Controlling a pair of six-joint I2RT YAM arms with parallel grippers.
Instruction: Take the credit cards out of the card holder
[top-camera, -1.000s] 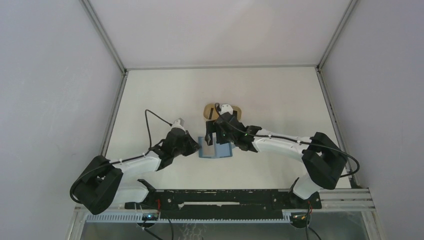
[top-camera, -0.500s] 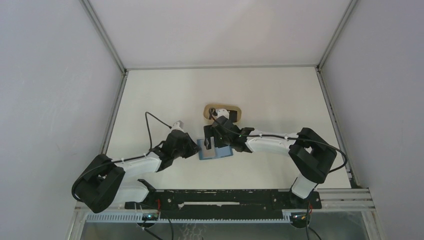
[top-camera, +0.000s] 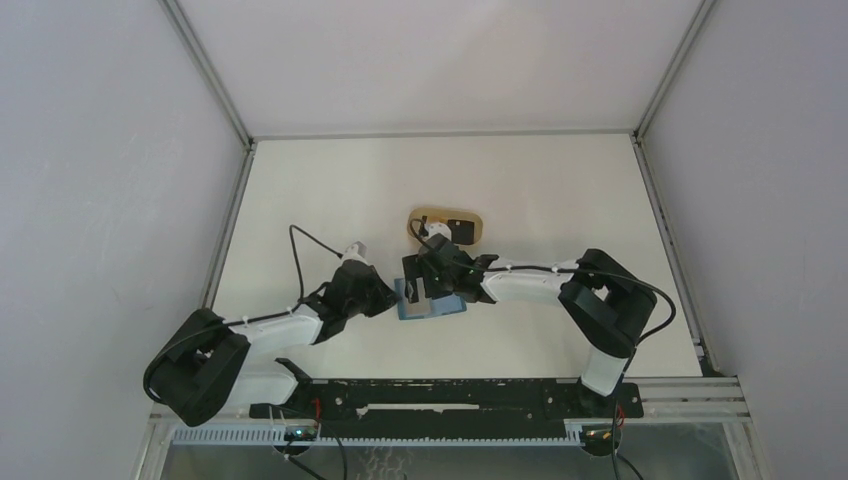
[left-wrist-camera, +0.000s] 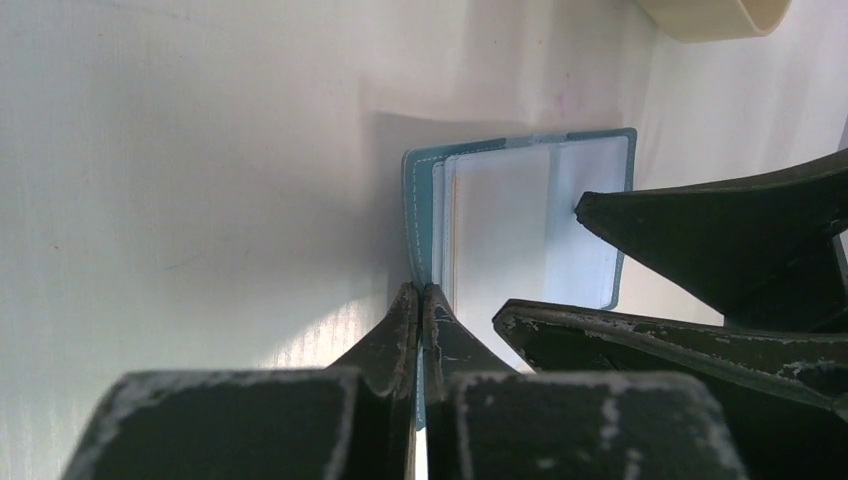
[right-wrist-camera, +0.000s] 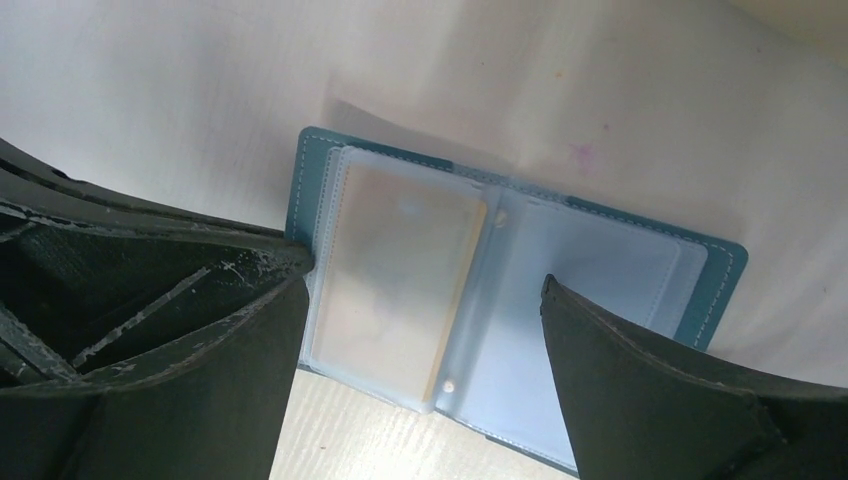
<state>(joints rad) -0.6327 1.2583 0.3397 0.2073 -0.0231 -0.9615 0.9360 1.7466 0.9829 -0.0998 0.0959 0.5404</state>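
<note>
L hand (left-wrist-camera: 418, 292) clamped on card holder (right-wrist-camera: 560, 270) edge, R hand (right-wrist-camera: 422, 278) spread wide over it; credit card (right-wrist-camera: 390, 250) prob. thin, stiff, slick, so pinch edge betw R fingers (right-wrist-camera: 650, 400).

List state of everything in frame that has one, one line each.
card holder: open, lying flat on the table, sleeves up.
credit card: tan, inside the clear sleeve on the left gripper's side, not out yet.
left gripper: jaws shut, pinching the card holder's cover edge.
right gripper: jaws wide open, straddling the card holder, holding nothing.
tray: upright beyond the card holder; black item visible inside.
</note>
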